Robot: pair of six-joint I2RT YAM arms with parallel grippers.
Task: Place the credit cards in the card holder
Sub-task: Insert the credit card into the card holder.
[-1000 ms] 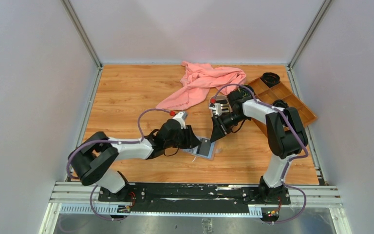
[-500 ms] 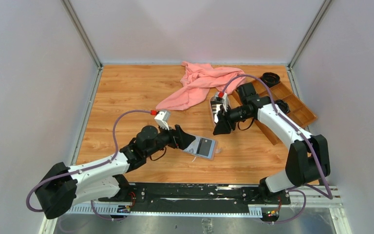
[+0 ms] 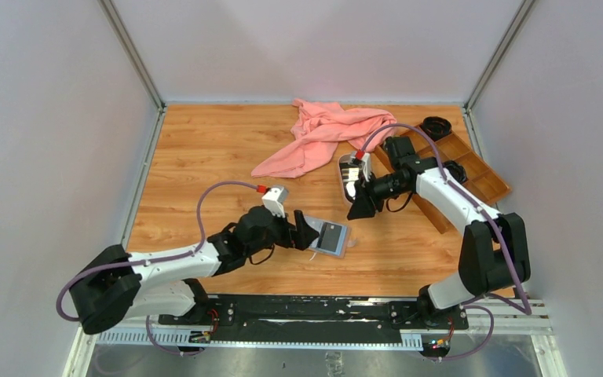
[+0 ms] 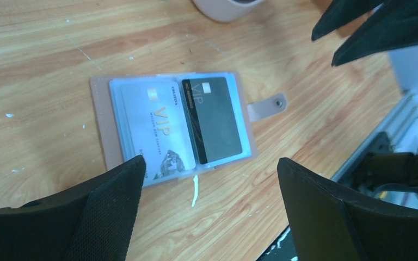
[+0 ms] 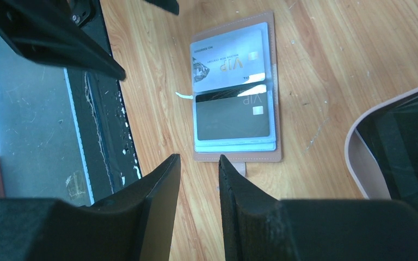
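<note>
left tool (image 4: 209,166) opened wide; card holder (image 4: 100,120) lies flat just ahead

Top cam: high, rear, looking down; both wrist cams close, angled down, share card holder (image 4: 100,117).

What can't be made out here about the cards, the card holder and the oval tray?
- Oval tray: the right wrist view cuts it off at the frame edge. Its inside is only a dark shape, so the cards cannot be counted.
- Same tray, top view: the right arm covers part of it.
- Pale card, left wrist view: a finger of the left tool hides its near corner.
- Card holder, top view: too small to read the cards.
</note>
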